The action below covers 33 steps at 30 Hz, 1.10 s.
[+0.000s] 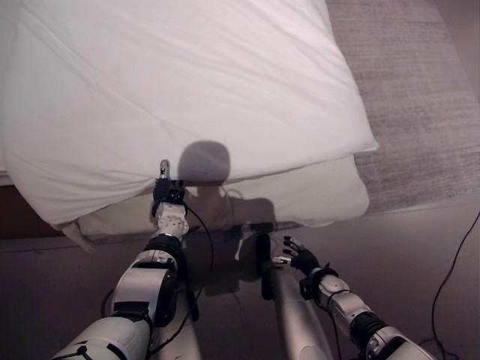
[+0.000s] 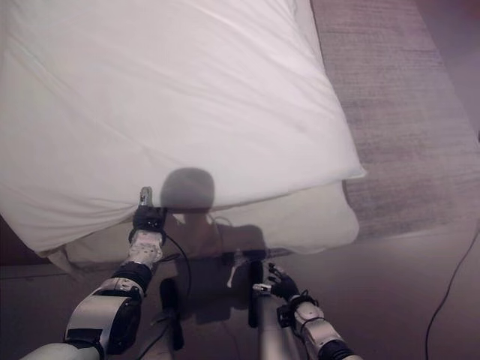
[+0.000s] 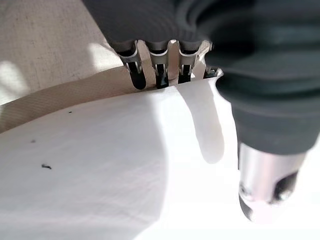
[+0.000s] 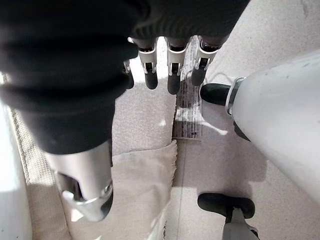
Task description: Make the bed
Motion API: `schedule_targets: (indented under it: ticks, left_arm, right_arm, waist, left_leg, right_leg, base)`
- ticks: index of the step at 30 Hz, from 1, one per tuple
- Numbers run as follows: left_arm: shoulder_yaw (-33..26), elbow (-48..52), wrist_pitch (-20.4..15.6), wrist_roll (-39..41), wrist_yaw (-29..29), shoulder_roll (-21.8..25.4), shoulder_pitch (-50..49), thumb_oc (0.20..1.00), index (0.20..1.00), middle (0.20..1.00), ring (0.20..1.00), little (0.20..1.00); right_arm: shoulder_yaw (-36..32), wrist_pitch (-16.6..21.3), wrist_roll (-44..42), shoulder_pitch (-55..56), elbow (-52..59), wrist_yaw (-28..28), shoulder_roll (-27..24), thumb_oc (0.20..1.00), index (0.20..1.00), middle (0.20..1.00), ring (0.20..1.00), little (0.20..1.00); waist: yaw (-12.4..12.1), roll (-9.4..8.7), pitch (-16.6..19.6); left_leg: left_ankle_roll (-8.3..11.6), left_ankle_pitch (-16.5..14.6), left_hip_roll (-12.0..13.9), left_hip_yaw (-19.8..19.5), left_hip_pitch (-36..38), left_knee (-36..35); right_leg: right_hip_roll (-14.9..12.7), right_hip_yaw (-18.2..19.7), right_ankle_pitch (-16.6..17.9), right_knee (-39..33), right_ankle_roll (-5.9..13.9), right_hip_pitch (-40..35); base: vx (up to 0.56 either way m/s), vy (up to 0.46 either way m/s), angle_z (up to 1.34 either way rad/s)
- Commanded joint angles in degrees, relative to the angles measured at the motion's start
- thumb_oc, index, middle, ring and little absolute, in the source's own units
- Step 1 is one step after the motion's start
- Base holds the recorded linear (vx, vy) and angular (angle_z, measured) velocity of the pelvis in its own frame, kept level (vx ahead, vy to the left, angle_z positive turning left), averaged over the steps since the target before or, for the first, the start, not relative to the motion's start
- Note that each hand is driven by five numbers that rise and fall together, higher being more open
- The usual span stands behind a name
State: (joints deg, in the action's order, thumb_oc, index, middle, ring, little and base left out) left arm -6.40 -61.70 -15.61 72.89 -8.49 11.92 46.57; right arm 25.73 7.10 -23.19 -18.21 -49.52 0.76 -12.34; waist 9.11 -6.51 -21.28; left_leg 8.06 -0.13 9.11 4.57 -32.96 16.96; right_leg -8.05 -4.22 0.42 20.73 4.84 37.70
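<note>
no readable text, no labels, no numbers or signs on anything in view

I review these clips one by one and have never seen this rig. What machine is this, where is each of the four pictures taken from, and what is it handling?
This is a two-legged humanoid robot making a bed. Two pictures come from the stereo camera on its head, looking down; the other two come from cameras on its wrists. A white duvet covers the bed, with the cream mattress showing beneath its near edge and a grey rug beside it. The left hand reaches to the duvet's near edge; its wrist view shows the fingers open at that edge, not yet gripping the cloth. The right hand hangs low near the floor, fingers relaxed, holding nothing.
</note>
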Motion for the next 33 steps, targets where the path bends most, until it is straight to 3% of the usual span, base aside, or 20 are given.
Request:
schedule_targets:
  ticks: [1,2,14,18,24,29,33]
  left_arm:
    - [1.3,3.5,-3.1,-2.5,4.8,2.7,5.6,0.200,0.200,0.200,0.200,0.200]
    - [1.3,4.1,-3.3,-1.9,5.5,2.7,5.3,0.200,0.200,0.200,0.200,0.200]
    - [2.6,8.2,-4.7,1.3,8.1,1.0,4.3,0.200,0.200,0.200,0.200,0.200]
    - [6.5,19.5,-5.3,3.1,12.6,-3.6,-0.7,0.200,0.200,0.200,0.200,0.200]
    - [12.1,34.5,-5.3,4.2,14.9,-8.4,-6.6,0.200,0.200,0.200,0.200,0.200]
    - [14.5,44.2,-6.0,3.4,13.6,-10.0,-10.3,0.200,0.200,0.200,0.200,0.200]
    - [16.1,51.9,-7.4,3.4,10.9,-10.1,-12.7,0.200,0.200,0.200,0.200,0.200]
  right_arm:
    - [2.2,1.7,-1.2,2.5,4.3,0.4,-1.2,1.000,1.000,1.000,1.000,1.000]
    - [1.8,1.5,-5.7,2.8,5.2,1.6,-0.3,1.000,1.000,1.000,1.000,1.000]
    - [3.4,1.9,-23.3,-1.1,9.5,5.2,3.6,1.000,1.000,1.000,1.000,1.000]
    - [2.0,0.6,-38.8,-5.0,7.2,8.7,8.3,1.000,1.000,1.000,1.000,1.000]
    - [-2.1,-5.3,-60.1,-10.2,3.7,15.9,14.3,1.000,1.000,1.000,1.000,1.000]
    - [-4.2,-7.6,-66.8,-13.7,4.1,18.2,15.7,1.000,1.000,1.000,1.000,1.000]
    - [-5.7,-5.0,-69.6,-15.7,6.9,16.1,16.4,1.000,1.000,1.000,1.000,1.000]
  waist:
    - [0.4,0.89,2.6]
    - [0.3,1.05,2.4]
    - [-0.8,2.04,2.3]
    - [-2.7,3.29,1.9]
    - [-5.7,4.92,0.4]
    - [-7.4,5.89,-0.9]
    - [-8.5,6.75,-1.6]
  left_leg:
    - [-3.04,-1.9,-2.0,-0.3,-4.8,3.7]
    - [-2.98,-1.9,-1.9,-0.2,-4.7,3.7]
    - [-2.81,-1.1,-2.1,0.2,-4.5,2.6]
    - [-3.00,-0.6,-2.8,-0.4,-4.0,1.4]
    - [-3.42,-0.6,-4.0,-1.5,-3.7,1.0]
    - [-4.02,-0.4,-5.1,-2.6,-3.4,0.5]
    - [-4.22,0.6,-5.9,-3.5,-3.4,-0.6]
  right_leg:
    - [0.7,-0.2,-0.6,-0.6,2.65,1.7]
    - [0.7,-0.1,-0.7,-0.6,2.62,1.6]
    - [0.9,0.3,0.2,-1.8,2.41,1.7]
    - [0.9,0.3,0.3,-2.4,2.21,1.1]
    - [0.5,-0.4,-0.2,-2.3,1.98,-0.1]
    - [0.1,-0.9,-0.2,-2.1,1.93,-0.6]
    - [-0.4,-1.6,0.0,-2.6,2.00,-1.0]
  base:
    - [0.01,-0.002,-0.05]
    - [0.01,-0.002,-0.06]
    - [0.00,0.001,-0.01]
    - [0.01,0.002,-0.03]
    - [0.00,-0.002,0.03]
    - [-0.01,-0.004,0.14]
    - [-0.01,-0.010,0.11]
